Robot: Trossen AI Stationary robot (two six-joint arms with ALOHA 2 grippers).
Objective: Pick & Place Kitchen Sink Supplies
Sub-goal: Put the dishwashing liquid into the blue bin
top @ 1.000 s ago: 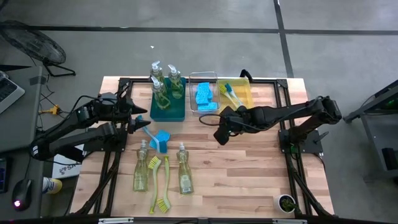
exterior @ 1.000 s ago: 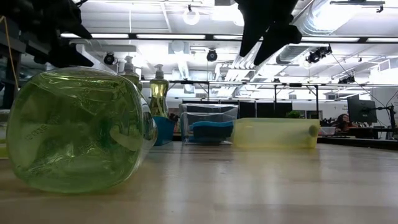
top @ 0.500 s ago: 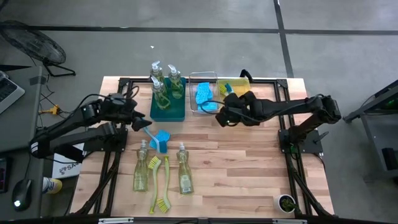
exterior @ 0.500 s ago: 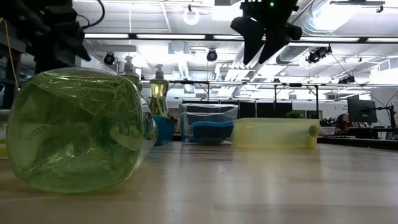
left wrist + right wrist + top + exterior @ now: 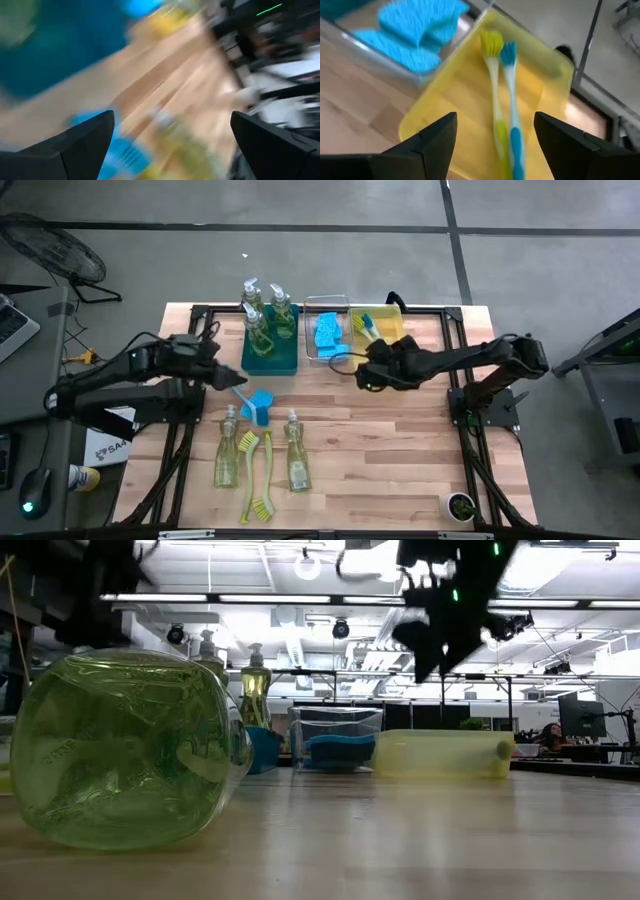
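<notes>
My right gripper [image 5: 495,121] hangs open and empty just short of the yellow bin [image 5: 445,100], pointing slantwise down at it. A yellow-green and a blue dish brush [image 5: 506,100] lie in that bin. Blue sponges [image 5: 328,335] lie in the clear bin, and soap bottles [image 5: 268,328] stand in the teal bin. My left gripper [image 5: 236,379] is open and empty beside a blue brush [image 5: 255,402] that lies flat on the table. Two soap bottles [image 5: 228,452] [image 5: 296,458] and two yellow-green brushes [image 5: 258,472] lie flat nearer the front edge.
The three bins stand in a row along the far edge. Black frame rails [image 5: 420,308] border the table's far side and both ends. In the low view one lying bottle [image 5: 120,745] fills the left foreground. Bare wood [image 5: 400,450] stretches across the near right of the table.
My right gripper has swung from over the table's middle toward the far edge and the yellow bin, has turned, and has come down. My left gripper has shifted slightly toward the blue brush on the table. Both stay open; no object has moved.
</notes>
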